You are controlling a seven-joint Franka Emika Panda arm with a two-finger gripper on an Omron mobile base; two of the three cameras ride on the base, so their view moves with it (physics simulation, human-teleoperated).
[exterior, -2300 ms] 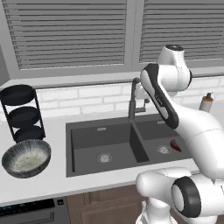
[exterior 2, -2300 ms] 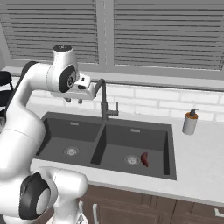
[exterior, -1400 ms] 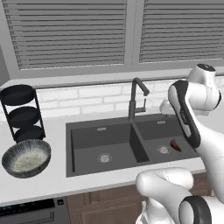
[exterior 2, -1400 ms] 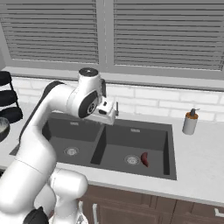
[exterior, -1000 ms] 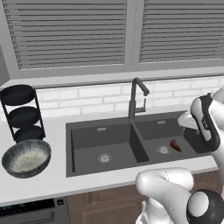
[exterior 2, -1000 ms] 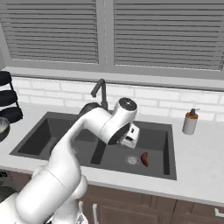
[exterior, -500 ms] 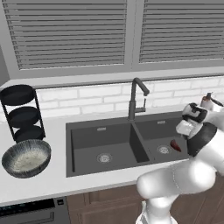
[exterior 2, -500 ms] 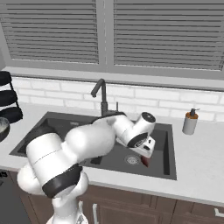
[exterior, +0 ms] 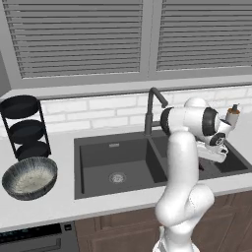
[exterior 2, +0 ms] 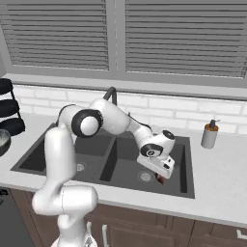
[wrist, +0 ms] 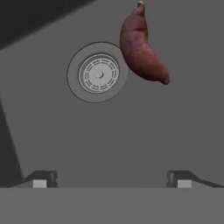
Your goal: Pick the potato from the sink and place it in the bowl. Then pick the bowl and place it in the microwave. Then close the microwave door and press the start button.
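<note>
the potato (wrist: 142,48) is reddish-brown, paler along its rounded back. the sink (exterior: 98,157) is dark grey, with a lighter grey ringed drain (wrist: 98,73). the bowl (exterior: 29,178) is grey-blue with fine streaks outside and speckled whitish inside. the rack (exterior: 24,127) and its round trays are black. the table (exterior: 54,209) is pale grey-white. the wall tiles (exterior: 88,110) are white bricks with grey joints. the blinds (exterior: 78,39) are grey, in thin horizontal slats. the faucet (exterior: 152,109) is dark. the soap bottle (exterior 2: 210,134) is beige with a dark pump. the cabinets (exterior 2: 144,231) are brown wood. the arm (exterior 2: 111,120) is white with dark joints.
</note>
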